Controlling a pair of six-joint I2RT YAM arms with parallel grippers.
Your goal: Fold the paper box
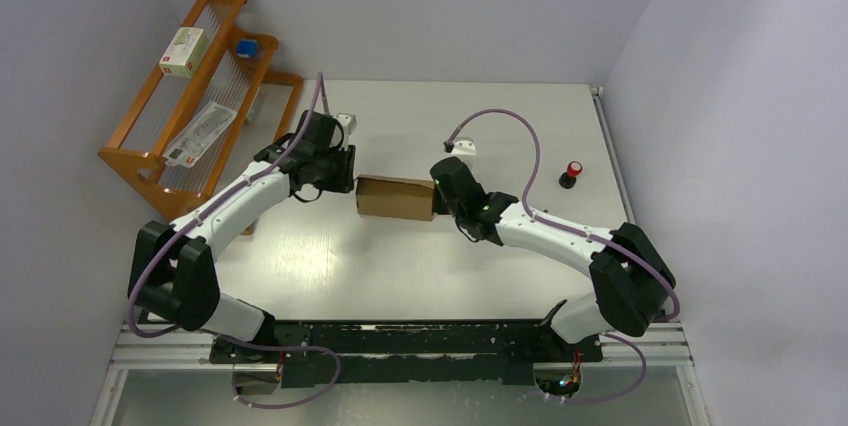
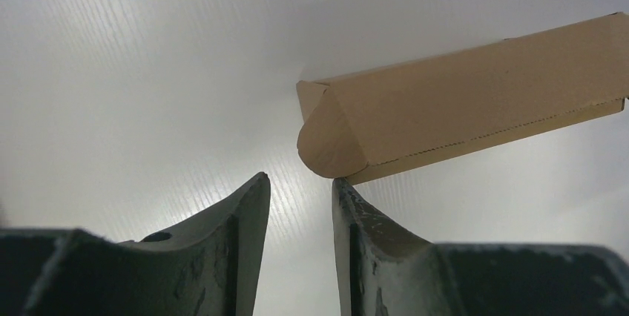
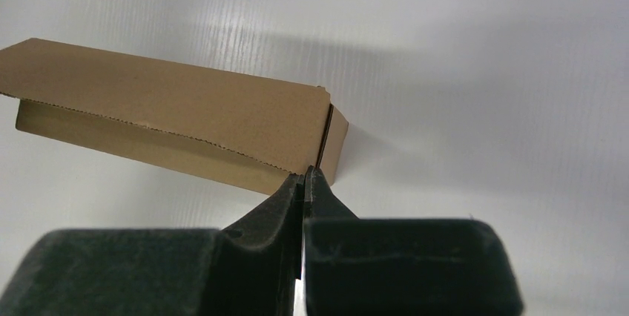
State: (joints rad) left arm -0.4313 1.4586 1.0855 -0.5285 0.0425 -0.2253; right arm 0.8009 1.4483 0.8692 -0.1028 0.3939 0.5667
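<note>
The paper box [image 1: 395, 197] is a small brown cardboard box, folded up and lying mid-table between my two grippers. In the left wrist view the paper box [image 2: 475, 101] shows a rounded tab at its near end. My left gripper [image 2: 300, 181] is open beside that end, with nothing between its fingers. Its right fingertip [image 2: 343, 190] touches the box's lower corner. In the top view the left gripper [image 1: 352, 178] sits at the box's left end and the right gripper [image 1: 437, 196] at its right end. My right gripper [image 3: 305, 171] is shut, its tips against the near right corner of the paper box [image 3: 185, 108].
A wooden rack [image 1: 130, 151] stands at the back left, holding a small white box [image 1: 185, 51], a blue item [image 1: 246, 47] and a flat packet [image 1: 200, 133]. A red button [image 1: 571, 174] lies behind the right arm. Walls close the right side.
</note>
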